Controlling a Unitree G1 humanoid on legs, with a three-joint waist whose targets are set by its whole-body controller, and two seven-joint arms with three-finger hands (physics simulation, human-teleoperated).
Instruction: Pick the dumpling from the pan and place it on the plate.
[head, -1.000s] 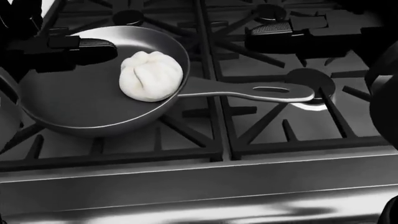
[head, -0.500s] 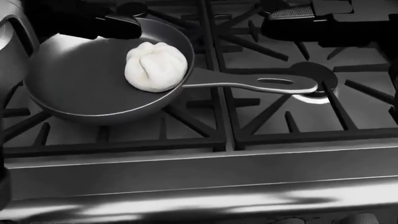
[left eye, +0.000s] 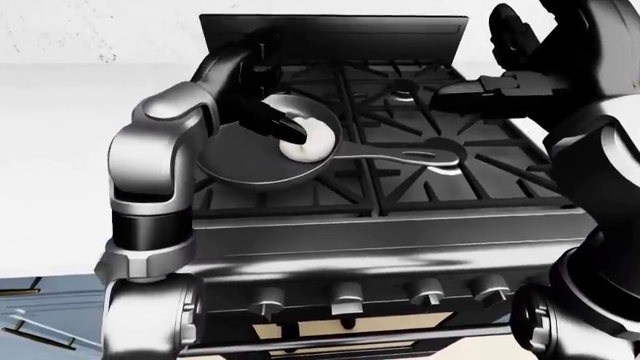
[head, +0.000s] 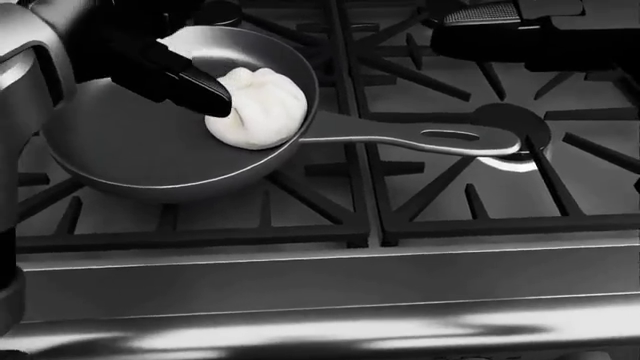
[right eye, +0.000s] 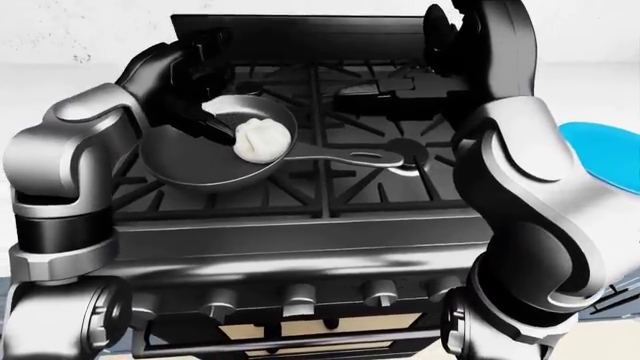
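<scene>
A black stove (left eye: 400, 217) fills most of every view, its grates across the upper half and a row of knobs (left eye: 345, 298) along the lower edge of the left-eye view. On the left grate, in the upper left of the head view, sits a grey pan (head: 130, 157), its long handle (head: 420, 139) stretching right toward the middle of the frame. At the right edge of the right-eye view a blue plate (right eye: 600, 154) shows partly behind the robot's arm, well apart from the pan. The white dumpling (head: 262, 109) lies in the pan at its right side, next to where the handle starts. The left hand (head: 165, 71) reaches into the pan from the upper left, its dark fingers (head: 200, 90) spread apart, one tip touching the dumpling's left side without closing round it. The right hand (left eye: 500, 90) hovers above the right grates at the top right, fingers extended and apart, holding nothing.
</scene>
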